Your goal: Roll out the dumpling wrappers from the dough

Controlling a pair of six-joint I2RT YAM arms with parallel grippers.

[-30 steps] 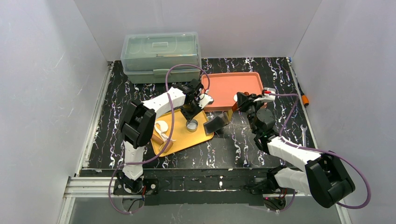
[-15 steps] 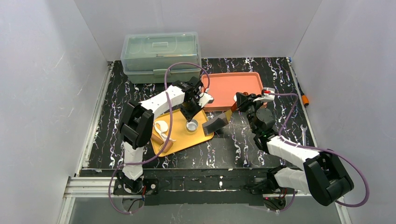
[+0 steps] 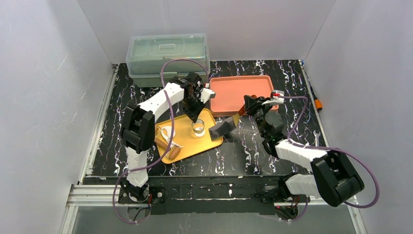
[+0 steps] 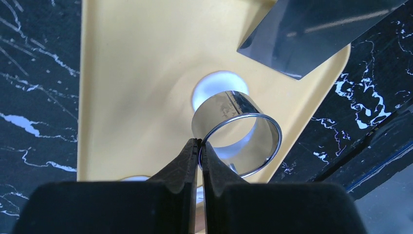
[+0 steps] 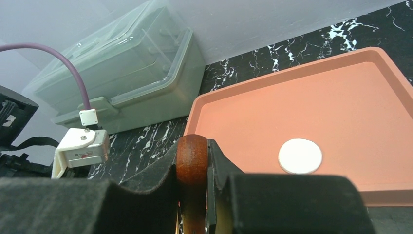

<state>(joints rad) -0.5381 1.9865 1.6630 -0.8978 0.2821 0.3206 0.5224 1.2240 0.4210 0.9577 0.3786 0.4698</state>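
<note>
My left gripper (image 4: 199, 145) is shut on the rim of a small metal ring (image 4: 237, 131), held just over the yellow tray (image 3: 187, 141). Below the ring lies one of the round white dumpling wrappers (image 4: 217, 84), partly hidden by it. From above, the left gripper (image 3: 195, 117) stands over the tray's far right part, and ragged white dough (image 3: 168, 132) lies at the tray's left. My right gripper (image 5: 194, 146) is shut on the brown wooden handle (image 5: 192, 168) of a scraper, whose dark blade (image 3: 221, 128) hangs over the tray's right edge. Another wrapper (image 5: 300, 156) lies in the orange tray (image 5: 272, 112).
A clear lidded plastic box (image 3: 168, 56) stands at the back left, next to the orange tray (image 3: 241, 90). A short wooden roller (image 3: 173, 153) lies at the yellow tray's near edge. A wrench (image 3: 316, 139) and an orange-tipped tool (image 3: 317, 103) lie at the table's right edge.
The left gripper has closed on the ring's rim, and its wrist has swung toward the back left. The right arm has edged slightly left with the scraper.
</note>
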